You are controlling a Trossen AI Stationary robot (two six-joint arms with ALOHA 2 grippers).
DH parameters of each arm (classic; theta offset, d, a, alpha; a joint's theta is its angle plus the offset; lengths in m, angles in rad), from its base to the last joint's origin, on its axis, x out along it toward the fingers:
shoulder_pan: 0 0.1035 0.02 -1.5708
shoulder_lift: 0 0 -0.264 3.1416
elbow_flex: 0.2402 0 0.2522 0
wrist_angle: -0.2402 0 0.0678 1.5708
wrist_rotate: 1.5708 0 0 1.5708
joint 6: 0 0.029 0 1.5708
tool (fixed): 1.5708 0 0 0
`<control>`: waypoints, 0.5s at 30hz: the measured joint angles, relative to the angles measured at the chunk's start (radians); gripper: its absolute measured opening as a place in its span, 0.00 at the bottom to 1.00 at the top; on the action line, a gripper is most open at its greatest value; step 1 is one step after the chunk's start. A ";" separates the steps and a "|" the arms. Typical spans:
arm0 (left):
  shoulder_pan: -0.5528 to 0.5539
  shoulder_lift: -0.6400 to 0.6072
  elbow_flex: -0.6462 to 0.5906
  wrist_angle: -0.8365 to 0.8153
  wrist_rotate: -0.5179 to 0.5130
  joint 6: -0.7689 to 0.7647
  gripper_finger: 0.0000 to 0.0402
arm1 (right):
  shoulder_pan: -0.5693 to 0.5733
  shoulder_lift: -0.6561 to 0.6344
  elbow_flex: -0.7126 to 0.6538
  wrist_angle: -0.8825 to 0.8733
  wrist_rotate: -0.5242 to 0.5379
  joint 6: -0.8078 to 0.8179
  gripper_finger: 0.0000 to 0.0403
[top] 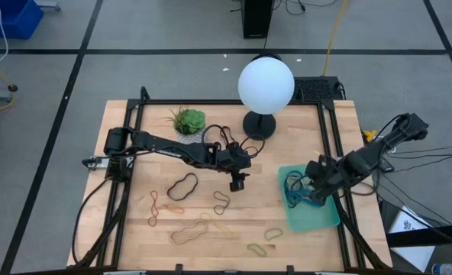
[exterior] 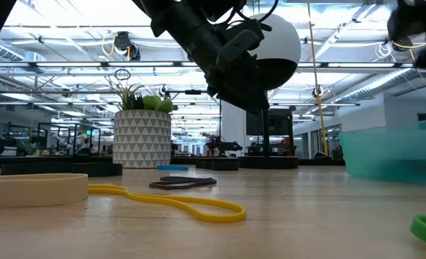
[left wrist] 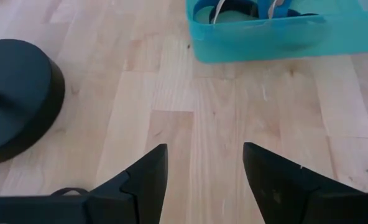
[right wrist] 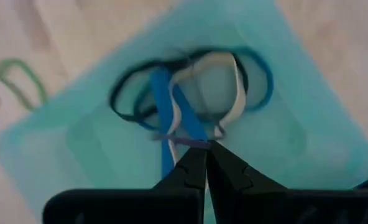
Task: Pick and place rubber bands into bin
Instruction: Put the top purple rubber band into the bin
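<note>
Fingers on my right gripper are pressed tight together, right over the bin.
They pinch a thin purple band above the blue, black and white rubber bands already inside, so I think it can drop in with them. My left gripper has its fingers partly open over bare wood, holding nothing, ready for the bands lying on the table.

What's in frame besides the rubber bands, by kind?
Bin: 1
Potted plant: 1
Globe lamp: 1
Grippers: 2 (left gripper open, right gripper shut)
Total: 5
</note>
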 joint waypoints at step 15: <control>0.000 0.000 0.000 0.000 -0.001 0.018 0.54 | 0.000 0.020 -0.238 0.205 -0.079 0.035 0.01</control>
